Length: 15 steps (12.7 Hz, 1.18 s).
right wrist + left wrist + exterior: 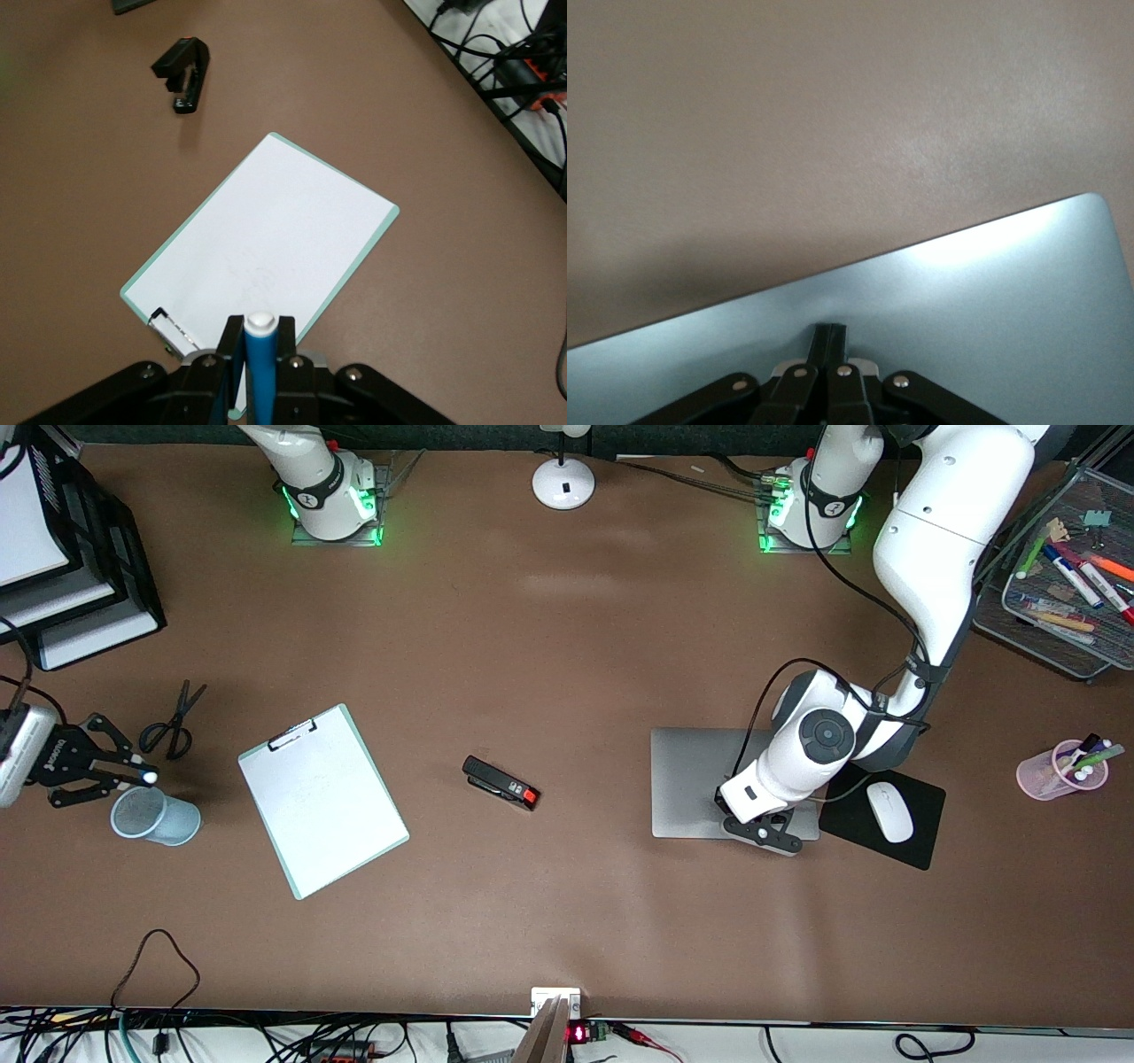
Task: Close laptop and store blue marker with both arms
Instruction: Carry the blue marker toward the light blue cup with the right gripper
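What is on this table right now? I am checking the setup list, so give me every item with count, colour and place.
laptop: one, silver-grey, lid shut, flat toward the left arm's end.
blue marker: one, blue with white end, in the right gripper.
cup: one, pale blue mesh, under the right gripper.
clipboard: one, white sheet on pale green board, beside the cup.
scissors: one pair, black, farther from the camera than the cup.
stapler: one, black with red tip, mid-table.
mouse: one, white, on the black mouse pad beside the laptop.
pink cup: one, holding pens.
wire tray: one, holding markers.
left gripper: shut, on the laptop lid.
right gripper: shut on the marker, over the cup.
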### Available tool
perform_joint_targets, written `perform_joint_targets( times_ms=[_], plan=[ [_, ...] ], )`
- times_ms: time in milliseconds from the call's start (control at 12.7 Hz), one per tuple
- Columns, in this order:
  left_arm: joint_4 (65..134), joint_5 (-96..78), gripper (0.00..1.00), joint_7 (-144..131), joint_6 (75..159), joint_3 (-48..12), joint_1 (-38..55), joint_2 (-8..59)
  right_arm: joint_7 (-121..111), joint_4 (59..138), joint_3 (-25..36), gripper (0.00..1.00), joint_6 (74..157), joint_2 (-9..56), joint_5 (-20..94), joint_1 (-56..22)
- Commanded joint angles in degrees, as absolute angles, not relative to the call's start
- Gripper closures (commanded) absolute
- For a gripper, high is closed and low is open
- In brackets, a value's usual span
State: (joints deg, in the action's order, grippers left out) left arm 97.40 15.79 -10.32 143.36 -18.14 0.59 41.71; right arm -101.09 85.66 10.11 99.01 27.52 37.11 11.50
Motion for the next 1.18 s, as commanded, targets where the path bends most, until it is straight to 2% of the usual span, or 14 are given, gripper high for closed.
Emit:
perform_joint_targets(
  times_ms=[0,315,631,788,1025,1104],
  plan=[
    [96.5,17.5,1.0,-10.5,136.3,-18.8,0.3,37.9,-106.9,85.3,9.5,0.99,94.4,27.8,39.5,13.8],
    [96.3,16.4,1.0,-10.0,121.9,-19.5,0.4,29.4,-119.1,85.3,9.5,0.99,94.3,28.4,45.1,15.1],
    [96.2,14.5,0.93,-9.5,109.1,-21.5,0.2,20.9,-125.7,84.6,9.5,0.99,94.2,29.4,49.1,17.0],
    [95.0,13.0,0.72,-9.1,103.1,-21.5,0.3,18.3,-127.7,82.0,9.4,0.99,93.3,31.1,50.0,18.4],
    [91.0,12.7,0.32,-8.9,93.9,-23.6,0.3,16.8,-128.9,80.4,9.3,0.99,92.1,32.5,51.6,19.9],
    [89.5,12.4,0.24,-8.9,91.3,-24.0,0.3,16.4,-129.4,80.4,9.3,0.99,92.1,32.8,51.6,20.0]
  ],
)
